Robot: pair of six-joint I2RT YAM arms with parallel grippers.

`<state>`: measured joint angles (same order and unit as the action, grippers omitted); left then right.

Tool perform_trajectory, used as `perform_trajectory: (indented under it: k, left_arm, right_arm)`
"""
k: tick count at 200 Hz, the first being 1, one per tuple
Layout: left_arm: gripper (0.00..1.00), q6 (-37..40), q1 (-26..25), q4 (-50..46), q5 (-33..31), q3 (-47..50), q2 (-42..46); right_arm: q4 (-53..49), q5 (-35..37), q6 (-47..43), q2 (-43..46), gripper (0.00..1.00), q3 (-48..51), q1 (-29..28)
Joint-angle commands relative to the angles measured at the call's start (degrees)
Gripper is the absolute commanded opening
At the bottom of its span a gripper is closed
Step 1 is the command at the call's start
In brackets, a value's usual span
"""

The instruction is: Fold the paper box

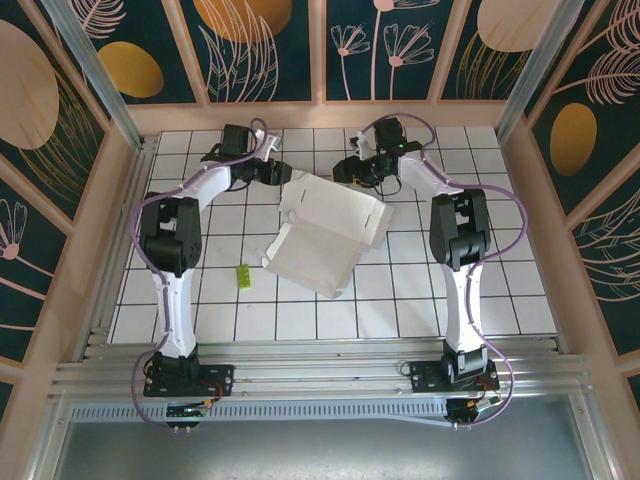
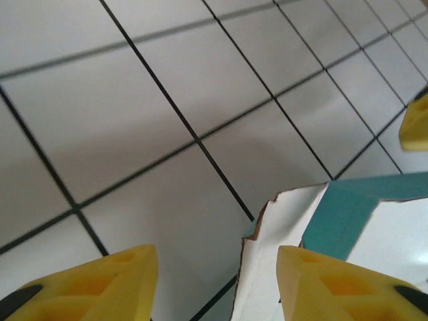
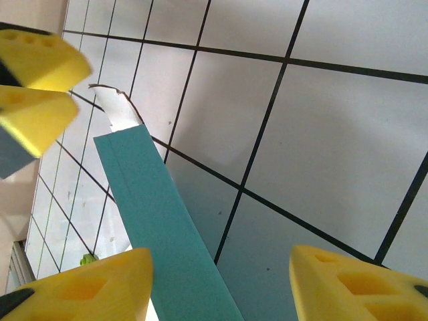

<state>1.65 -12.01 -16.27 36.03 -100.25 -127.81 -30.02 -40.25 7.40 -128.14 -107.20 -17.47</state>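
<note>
The paper box (image 1: pixel 325 235) lies partly folded in the middle of the tiled table, whitish face up, with a raised panel at its far side. My left gripper (image 1: pixel 283 178) is at the box's far left corner. In the left wrist view it (image 2: pixel 215 261) is open, and a torn white flap (image 2: pixel 281 227) with a teal face (image 2: pixel 341 214) stands between its fingers, closer to the right one. My right gripper (image 1: pixel 343 172) is at the far edge of the box, also open (image 3: pixel 221 257). A teal strip of the box (image 3: pixel 154 214) runs just inside its left finger, unclamped.
A tiny yellow-green scrap (image 1: pixel 243 276) lies on the tiles left of the box. Wooden walls (image 1: pixel 118 200) with aluminium posts enclose the table on three sides. The left gripper's yellow fingers (image 3: pixel 33 87) show close by in the right wrist view.
</note>
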Motion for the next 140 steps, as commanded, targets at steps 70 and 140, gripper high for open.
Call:
perform_trajectory:
  k: [70,140]
  left_arm:
    - [0.33,4.0,-0.6,-9.9,10.0,-2.4,-5.7]
    - [0.03,0.6,-0.7,1.6,8.7,5.8,0.2]
  right_arm:
    - [-0.7,1.0,-1.0,2.6,0.57,0.7,-0.9]
    - [-1.3,5.2,-2.6,3.8,0.56,0.3,-2.2]
